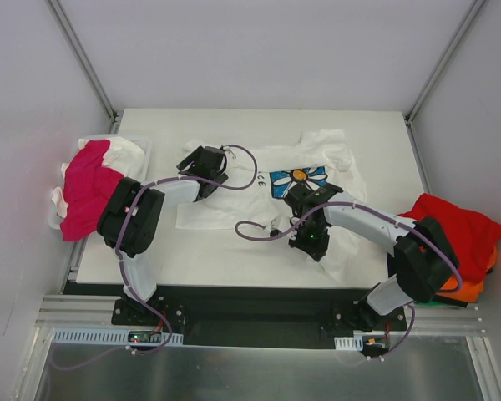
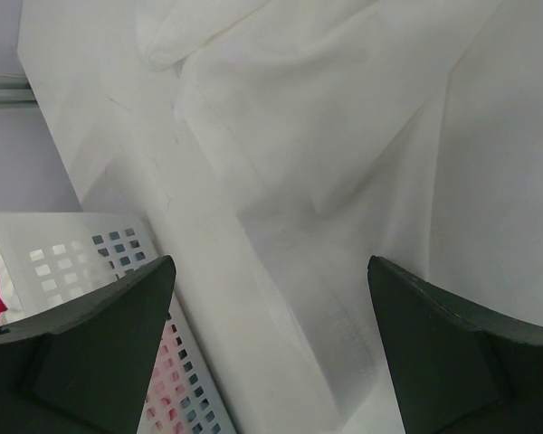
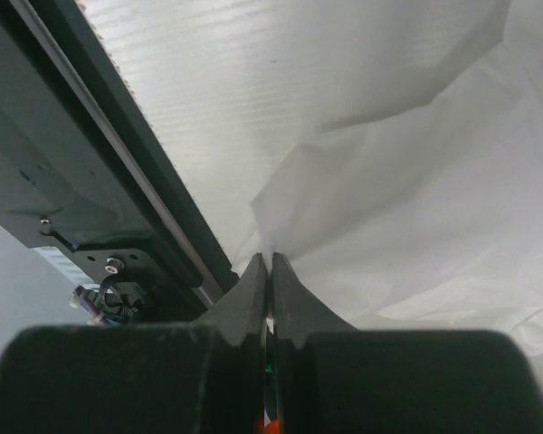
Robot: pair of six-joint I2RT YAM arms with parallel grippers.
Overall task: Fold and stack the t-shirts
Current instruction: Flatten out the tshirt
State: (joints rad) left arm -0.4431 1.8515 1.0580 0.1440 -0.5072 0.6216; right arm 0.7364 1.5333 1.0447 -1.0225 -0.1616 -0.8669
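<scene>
We find the right gripper [image 3: 270, 264] pressed together, pinching a fold of the daisy-print white t-shirt [image 1: 338, 159] near its 5 o'clock edge. The left gripper [image 2: 271, 271] is spread wide above the shirt's 9 o'clock edge, holding nothing. The shirt lies rumpled in the middle of the table [image 1: 234, 259]. At 9 o'clock a magenta t-shirt [image 1: 88, 188] overhangs a white basket [image 2: 90, 253]. At 3 o'clock a red t-shirt [image 1: 455, 221] lies on an orange t-shirt [image 1: 472, 288].

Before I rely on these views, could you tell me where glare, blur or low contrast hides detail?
Top external: sharp, evenly lit, but the white tee barely stands out from the white table. Left wrist: the left end effector is dark and soft near the lens, and the folds look washed out. Right wrist: glare on the table, and the right end effector is blurred.
</scene>
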